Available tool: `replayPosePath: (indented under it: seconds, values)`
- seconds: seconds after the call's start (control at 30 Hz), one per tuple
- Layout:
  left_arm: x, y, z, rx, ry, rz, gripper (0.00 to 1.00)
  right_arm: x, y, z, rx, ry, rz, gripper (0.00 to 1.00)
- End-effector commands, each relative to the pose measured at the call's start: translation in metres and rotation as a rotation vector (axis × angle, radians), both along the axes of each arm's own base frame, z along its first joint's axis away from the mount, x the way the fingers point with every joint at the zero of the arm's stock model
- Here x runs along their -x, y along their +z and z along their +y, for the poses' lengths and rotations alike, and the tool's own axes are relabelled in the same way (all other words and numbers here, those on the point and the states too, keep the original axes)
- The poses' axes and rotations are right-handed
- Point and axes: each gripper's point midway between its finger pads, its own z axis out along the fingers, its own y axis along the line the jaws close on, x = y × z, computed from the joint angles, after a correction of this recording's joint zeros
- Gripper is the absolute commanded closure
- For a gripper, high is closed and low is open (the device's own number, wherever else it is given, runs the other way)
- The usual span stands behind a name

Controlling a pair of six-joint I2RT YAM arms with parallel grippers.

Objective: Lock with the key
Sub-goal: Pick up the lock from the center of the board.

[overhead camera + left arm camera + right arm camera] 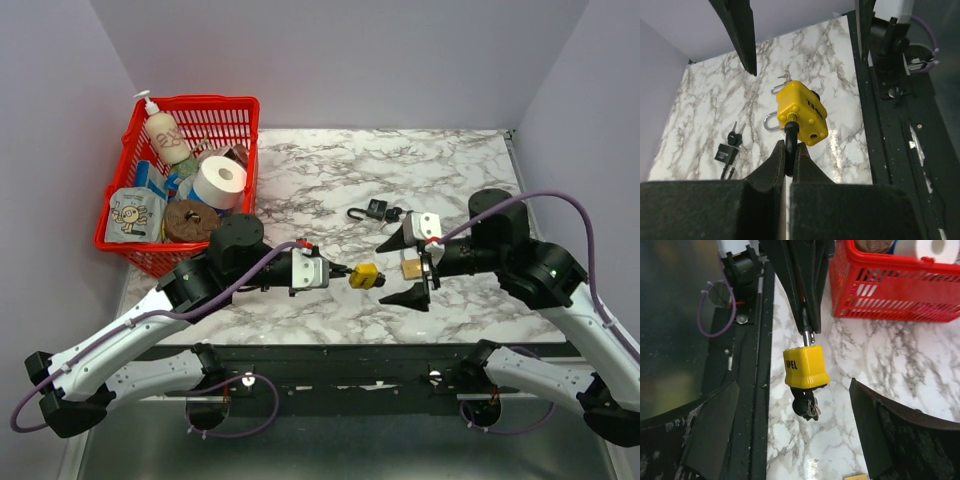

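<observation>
A yellow padlock (364, 276) hangs in the air between both arms. My left gripper (789, 145) is shut on its black shackle (790, 131); an empty hole shows in the lock body (802, 112) beside the shackle. In the right wrist view a black-headed key (806, 405) with a ring sticks out of the far end of the padlock (806, 366). My right gripper (794, 390) is open, its fingers (710, 432) on either side of the key end and not touching it. It shows the same way in the top view (381, 274).
A brass padlock (411, 268) lies on the marble table (320, 180) under my right gripper. A black padlock with keys (378, 211) lies behind it. A red basket (112, 232) of items stands at the back left. The table's black front edge (747, 365) is close.
</observation>
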Motion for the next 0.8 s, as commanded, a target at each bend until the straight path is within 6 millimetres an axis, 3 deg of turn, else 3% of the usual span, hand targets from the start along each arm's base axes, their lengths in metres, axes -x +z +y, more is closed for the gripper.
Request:
replayPosePath:
  seconds: [0.0, 0.17, 0.37, 0.77]
  values:
    - [0.016, 0.036, -0.006, 0.091, -0.064, 0.056, 1.00, 0.016, -0.015, 0.008, 0.048, 0.125, 0.101, 0.00]
    - [0.017, 0.044, -0.009, 0.114, -0.063, 0.106, 1.00, 0.004, -0.020, 0.014, 0.059, 0.079, 0.131, 0.05]
    - [0.020, 0.049, -0.011, 0.132, -0.065, 0.155, 1.00, 0.000, -0.020, 0.018, 0.057, 0.070, 0.140, 0.20]
    - [0.016, 0.059, -0.012, 0.179, -0.054, 0.213, 1.00, 0.002, -0.022, 0.022, 0.036, 0.096, 0.143, 0.24]
